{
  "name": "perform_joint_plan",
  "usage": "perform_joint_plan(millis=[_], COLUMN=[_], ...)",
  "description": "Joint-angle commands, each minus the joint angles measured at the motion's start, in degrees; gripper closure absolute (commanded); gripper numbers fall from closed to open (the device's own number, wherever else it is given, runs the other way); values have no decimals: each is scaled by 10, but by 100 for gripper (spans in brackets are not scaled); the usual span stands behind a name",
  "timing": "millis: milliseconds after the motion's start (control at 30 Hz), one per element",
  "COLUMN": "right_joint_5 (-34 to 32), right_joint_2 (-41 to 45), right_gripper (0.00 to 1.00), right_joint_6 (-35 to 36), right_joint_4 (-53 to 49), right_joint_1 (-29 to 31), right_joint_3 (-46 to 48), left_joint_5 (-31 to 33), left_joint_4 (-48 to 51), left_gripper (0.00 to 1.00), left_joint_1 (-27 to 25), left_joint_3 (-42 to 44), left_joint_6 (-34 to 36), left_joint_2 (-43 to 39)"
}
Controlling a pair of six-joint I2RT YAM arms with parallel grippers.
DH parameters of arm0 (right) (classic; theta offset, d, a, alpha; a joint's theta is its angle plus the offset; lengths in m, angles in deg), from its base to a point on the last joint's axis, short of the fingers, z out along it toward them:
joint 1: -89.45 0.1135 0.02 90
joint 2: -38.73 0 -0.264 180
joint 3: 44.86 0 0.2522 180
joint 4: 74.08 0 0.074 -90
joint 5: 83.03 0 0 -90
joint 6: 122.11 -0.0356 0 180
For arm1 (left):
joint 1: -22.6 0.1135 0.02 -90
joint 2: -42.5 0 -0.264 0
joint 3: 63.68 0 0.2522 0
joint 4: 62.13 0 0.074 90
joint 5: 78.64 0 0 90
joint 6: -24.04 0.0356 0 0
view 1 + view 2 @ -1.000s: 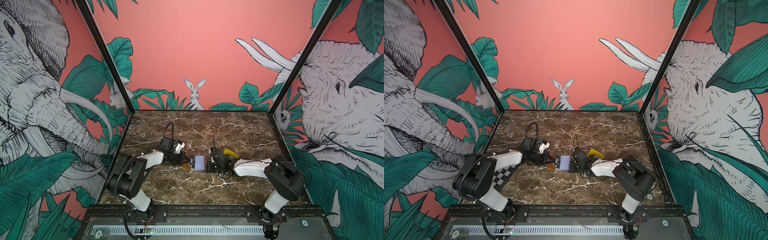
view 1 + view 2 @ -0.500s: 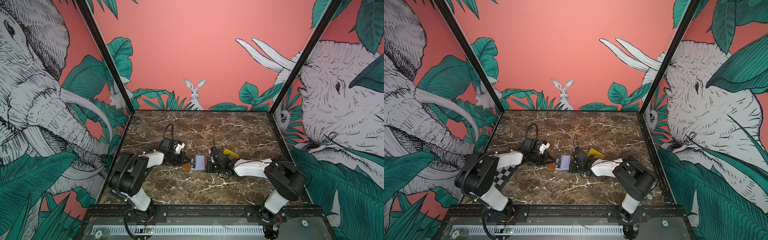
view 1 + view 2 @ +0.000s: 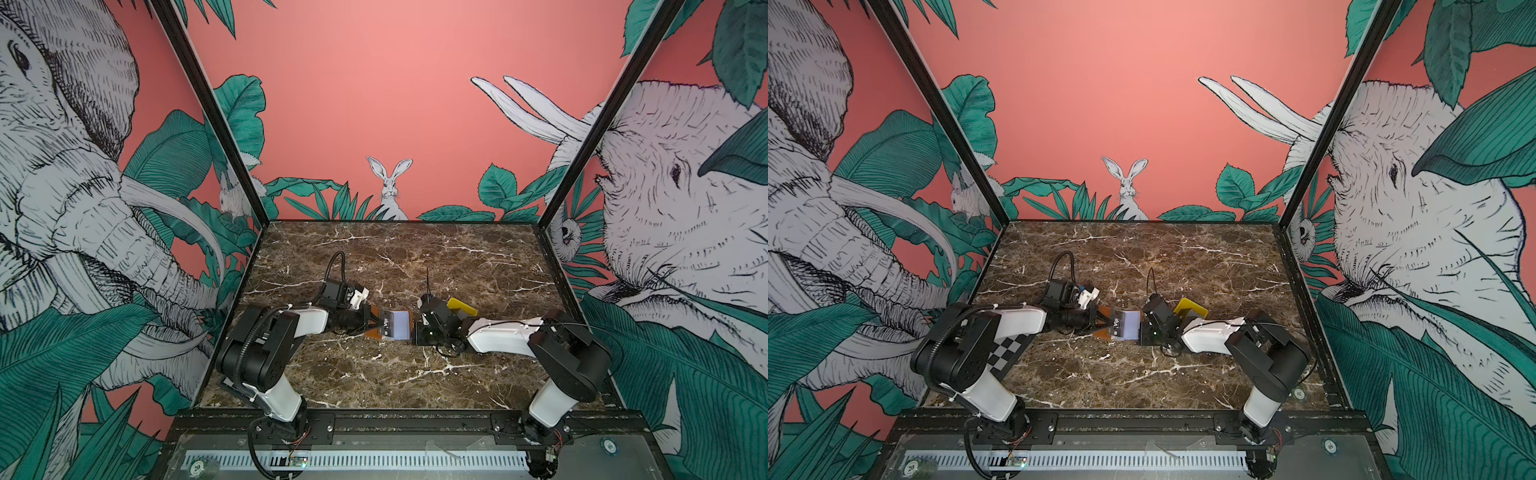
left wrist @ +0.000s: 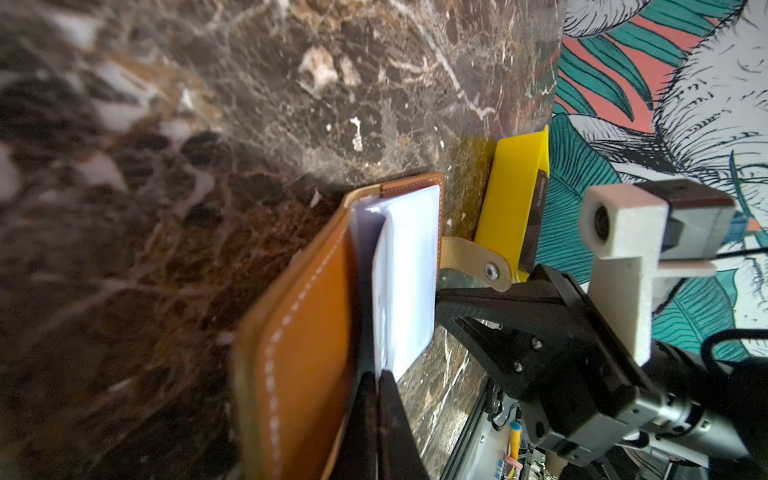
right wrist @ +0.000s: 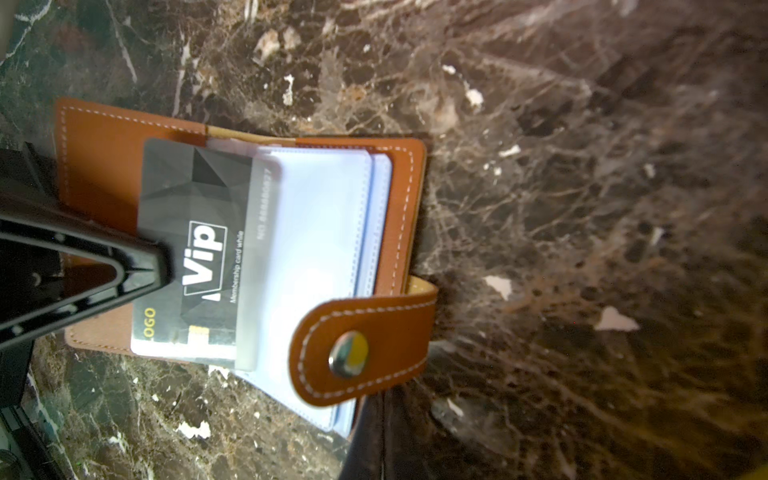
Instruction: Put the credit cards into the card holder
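The left gripper is clenched on a thin black plastic credit card with white Vip lettering. The card's far edge is tucked under a clear greyish plastic sleeve of the open tan-brown leather card holder. The right gripper is closed on the holder's opposite edge (just beside the curled snap tab). The holder lies mid-way across the brown marble table, near a yellow rectangular plastic tray. Since a second ago, grippers, card and holder sit where they were.
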Motion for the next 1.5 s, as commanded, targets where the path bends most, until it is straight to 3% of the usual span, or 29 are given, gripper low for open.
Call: perform_joint_plan(millis=[0, 300, 733, 933, 1267, 1467], right_joint_5=[-10, -12, -22, -28, -29, -31], right_joint_2=[-23, -23, -30, -31, -37, -37], right_gripper=[96, 96, 96, 96, 96, 96], right_joint_6=[1, 2, 6, 13, 16, 15], right_joint_4=[-24, -23, -42, -57, -64, -65], right_joint_1=[5, 6, 6, 6, 6, 8], right_joint_3=[9, 12, 4, -6, -11, -12], left_joint_5=[-9, 12, 72, 138, 166, 233], left_joint_4=[-18, 3, 128, 199, 211, 247], left_gripper=[95, 89, 67, 67, 73, 72], left_joint_1=[-10, -16, -18, -19, -35, -53], left_joint_3=[16, 4, -41, -62, -74, -90], left_joint_6=[-31, -29, -8, 22, 20, 26], left_joint_2=[14, 23, 14, -2, -1, -4])
